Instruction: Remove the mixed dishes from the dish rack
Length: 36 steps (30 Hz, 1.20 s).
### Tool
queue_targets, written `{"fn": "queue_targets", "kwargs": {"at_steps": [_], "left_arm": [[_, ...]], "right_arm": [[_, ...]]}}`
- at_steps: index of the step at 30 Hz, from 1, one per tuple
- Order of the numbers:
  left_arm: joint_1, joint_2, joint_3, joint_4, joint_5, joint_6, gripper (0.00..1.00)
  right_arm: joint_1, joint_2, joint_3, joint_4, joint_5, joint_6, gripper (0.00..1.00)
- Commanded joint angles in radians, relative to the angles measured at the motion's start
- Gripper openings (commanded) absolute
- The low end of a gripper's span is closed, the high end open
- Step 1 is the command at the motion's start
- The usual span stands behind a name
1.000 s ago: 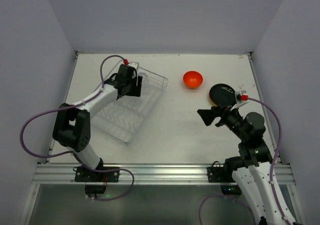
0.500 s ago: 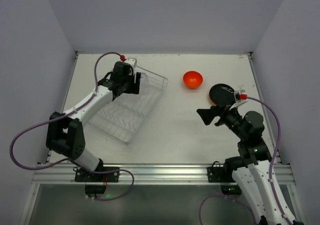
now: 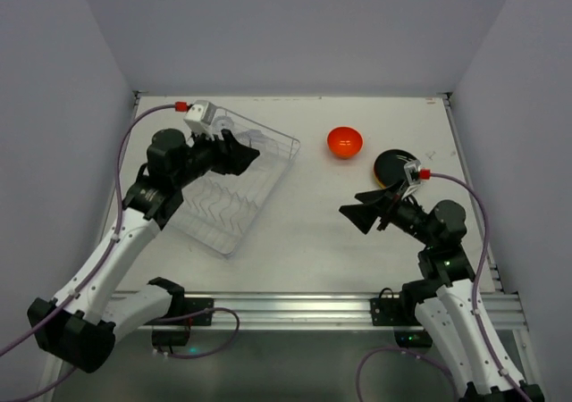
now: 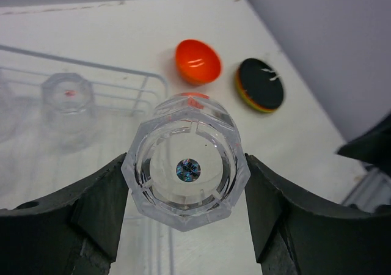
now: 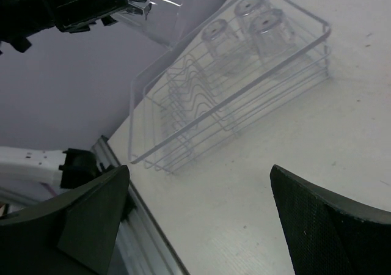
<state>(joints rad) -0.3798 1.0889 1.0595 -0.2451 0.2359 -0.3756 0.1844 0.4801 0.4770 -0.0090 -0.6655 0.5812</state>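
One clear glass (image 4: 185,171) sits clamped between the left fingers (image 4: 91,214), now lifted above the dish rack (image 3: 228,214), where a second ago they reached down into its far end. The right fingers (image 5: 91,217) gape wide, empty, over the surface (image 3: 313,232).

The top view looks down from behind on the whole worktop (image 3: 313,232). The left wrist view looks down, close on a glass (image 4: 186,171), toward the bowl (image 4: 198,61). The right wrist view looks low across the worktop at the rack (image 5: 195,113), shared by all three.
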Motion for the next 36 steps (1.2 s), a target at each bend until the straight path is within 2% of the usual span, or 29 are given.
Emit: {"fn": "queue_targets", "kwargs": {"at_steps": [1, 2, 3, 5, 6, 9, 13, 16, 23, 24, 27, 28, 31, 32, 33, 34, 35, 36], "left_arm": [[-0.005, -0.121, -0.159, 0.324, 0.31, -0.277, 0.0], [-0.016, -0.144, -0.202, 0.457, 0.321, -0.334, 0.0], [-0.028, -0.164, -0.286, 0.522, 0.322, -0.446, 0.0], [-0.083, -0.204, -0.352, 0.672, 0.289, -0.534, 0.0], [-0.102, -0.208, -0.383, 0.693, 0.269, -0.586, 0.0], [-0.189, -0.207, -0.411, 0.742, 0.163, -0.65, 0.0], [-0.246, -0.13, -0.449, 0.883, 0.157, -0.765, 0.0], [-0.28, -0.094, -0.455, 0.926, 0.152, -0.786, 0.0], [-0.324, -0.049, -0.492, 0.977, 0.126, -0.804, 0.0], [-0.326, -0.046, -0.495, 0.987, 0.125, -0.806, 0.0], [-0.341, -0.029, -0.495, 1.02, 0.132, -0.816, 0.0], [-0.343, -0.026, -0.495, 1.032, 0.138, -0.818, 0.0], [-0.347, -0.023, -0.484, 0.983, 0.137, -0.803, 0.0], [-0.347, -0.024, -0.477, 0.954, 0.135, -0.771, 0.06], [-0.347, -0.03, -0.464, 0.92, 0.134, -0.751, 0.18], [-0.347, -0.037, -0.431, 0.827, 0.129, -0.725, 0.37], [-0.344, -0.046, -0.403, 0.744, 0.109, -0.651, 0.89], [-0.346, -0.07, -0.364, 0.643, 0.01, -0.599, 1.0]], "right_arm": [[0.012, 0.047, -0.087, 0.355, -0.215, 0.182, 0.99], [0.019, 0.083, -0.101, 0.416, -0.23, 0.251, 0.99], [0.027, 0.103, -0.109, 0.517, -0.244, 0.279, 0.99], [0.053, 0.146, -0.113, 0.605, -0.256, 0.33, 0.99], [0.061, 0.187, -0.113, 0.683, -0.261, 0.348, 0.98], [0.119, 0.265, -0.091, 0.774, -0.255, 0.387, 0.96], [0.194, 0.325, -0.002, 0.722, -0.209, 0.306, 0.93], [0.205, 0.35, 0.038, 0.692, -0.189, 0.279, 0.92], [0.234, 0.394, 0.055, 0.765, -0.217, 0.299, 0.76], [0.243, 0.399, 0.054, 0.776, -0.215, 0.302, 0.65], [0.251, 0.434, 0.045, 0.858, -0.214, 0.331, 0.43], [0.251, 0.446, 0.043, 0.882, -0.209, 0.354, 0.24], [0.251, 0.471, 0.029, 0.971, -0.186, 0.387, 0.0], [0.251, 0.471, 0.023, 0.987, -0.174, 0.39, 0.0], [0.251, 0.463, 0.014, 0.995, -0.161, 0.387, 0.0], [0.251, 0.457, 0.009, 0.986, -0.142, 0.367, 0.0], [0.251, 0.45, 0.008, 0.968, -0.131, 0.352, 0.0], [0.25, 0.427, 0.017, 0.887, -0.12, 0.324, 0.0]]}}
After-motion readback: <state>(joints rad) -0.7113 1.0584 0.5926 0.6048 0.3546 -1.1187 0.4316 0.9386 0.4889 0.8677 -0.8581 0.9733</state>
